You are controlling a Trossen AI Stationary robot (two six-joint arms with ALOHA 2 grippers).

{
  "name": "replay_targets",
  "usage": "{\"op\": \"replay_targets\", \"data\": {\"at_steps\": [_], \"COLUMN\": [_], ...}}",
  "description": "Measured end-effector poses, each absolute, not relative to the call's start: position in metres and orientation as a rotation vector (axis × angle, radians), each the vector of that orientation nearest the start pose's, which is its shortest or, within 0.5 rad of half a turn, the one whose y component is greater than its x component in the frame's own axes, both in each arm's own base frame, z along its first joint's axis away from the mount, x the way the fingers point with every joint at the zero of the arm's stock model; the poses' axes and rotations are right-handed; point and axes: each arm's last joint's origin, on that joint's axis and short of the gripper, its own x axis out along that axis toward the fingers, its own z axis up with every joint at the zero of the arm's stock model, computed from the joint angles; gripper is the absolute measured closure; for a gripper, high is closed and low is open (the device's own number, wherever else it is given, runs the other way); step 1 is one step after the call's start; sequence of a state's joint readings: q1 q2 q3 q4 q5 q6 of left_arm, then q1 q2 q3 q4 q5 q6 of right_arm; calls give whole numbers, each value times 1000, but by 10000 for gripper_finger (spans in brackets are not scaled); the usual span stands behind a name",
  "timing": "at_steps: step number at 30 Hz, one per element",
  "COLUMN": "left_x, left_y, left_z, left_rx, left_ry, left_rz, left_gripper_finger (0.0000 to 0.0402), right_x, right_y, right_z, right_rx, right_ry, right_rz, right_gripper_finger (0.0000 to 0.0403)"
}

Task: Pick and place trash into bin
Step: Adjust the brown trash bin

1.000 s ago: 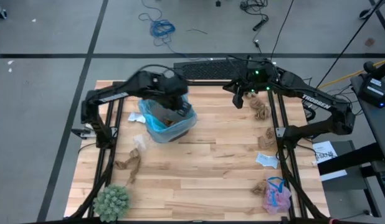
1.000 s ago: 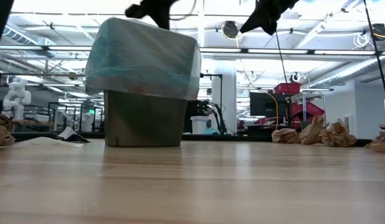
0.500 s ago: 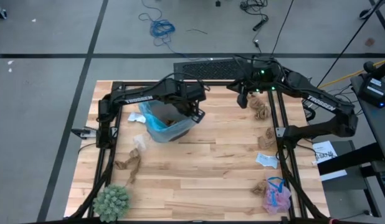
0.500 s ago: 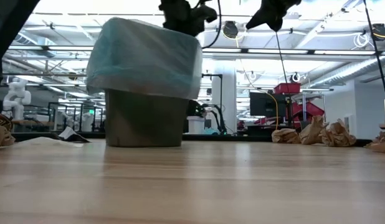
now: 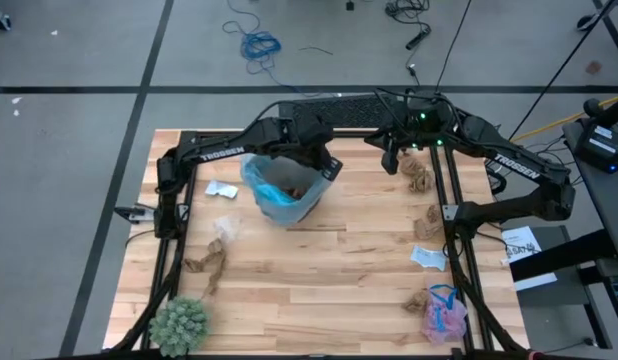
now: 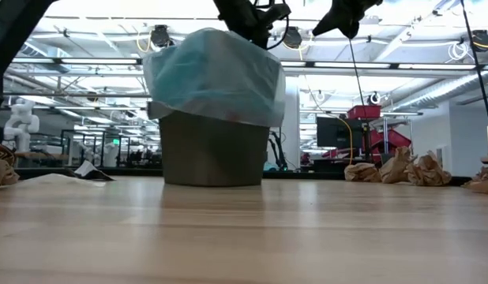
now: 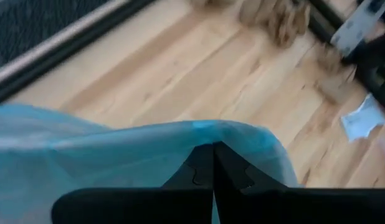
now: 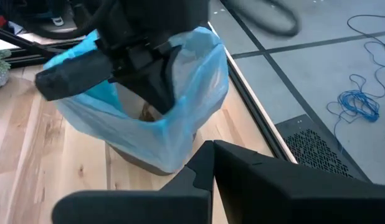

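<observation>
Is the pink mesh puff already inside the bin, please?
No, the pink mesh puff lies on the table's near right corner, far from the bin.

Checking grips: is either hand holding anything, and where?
Right hand: nothing. Left hand, shut, at the rim of the light-blue bag lining the dark bin; a pinch cannot be told.

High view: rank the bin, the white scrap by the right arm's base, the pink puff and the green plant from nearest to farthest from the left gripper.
From the left gripper:
1. Bin, right beside it, back centre.
2. White scrap, right side, mid-table.
3. Pink puff, front right corner.
4. Green plant, front left corner, only slightly beyond the puff.
</observation>
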State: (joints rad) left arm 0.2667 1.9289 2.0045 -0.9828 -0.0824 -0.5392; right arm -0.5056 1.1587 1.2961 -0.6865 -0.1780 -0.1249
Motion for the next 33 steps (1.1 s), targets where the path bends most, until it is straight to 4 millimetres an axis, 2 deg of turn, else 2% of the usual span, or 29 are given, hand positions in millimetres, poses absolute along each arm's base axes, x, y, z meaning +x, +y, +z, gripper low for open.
{"op": "replay_targets", "data": {"at_steps": [3, 6, 10, 15, 20, 23, 26, 33], "left_x": [398, 392, 372, 345, 332, 319, 317, 312], "left_y": [119, 121, 120, 124, 129, 131, 136, 145], "left_z": [360, 380, 406, 423, 422, 417, 413, 415], "left_rx": [-582, -585, -570, -525, -526, -535, -559, -610], "left_ry": [741, 698, 724, 816, 904, 998, 984, 957], "left_rz": [563, 534, 570, 728, 791, 902, 965, 992], "left_gripper_finger": [402, 402, 402, 402, 402, 402, 402, 402], "right_x": [204, 204, 204, 204, 204, 205, 205, 205], "right_y": [-107, -107, -107, -107, -107, -107, -107, -107], "right_z": [388, 388, 388, 388, 388, 388, 388, 388], "right_rx": [64, 65, 65, 67, 65, 66, 67, 70], "right_ry": [537, 537, 538, 537, 537, 538, 537, 537], "right_rz": [-286, -286, -290, -291, -290, -290, -290, -291], "right_gripper_finger": [403, 403, 403, 403, 403, 403, 403, 403]}}
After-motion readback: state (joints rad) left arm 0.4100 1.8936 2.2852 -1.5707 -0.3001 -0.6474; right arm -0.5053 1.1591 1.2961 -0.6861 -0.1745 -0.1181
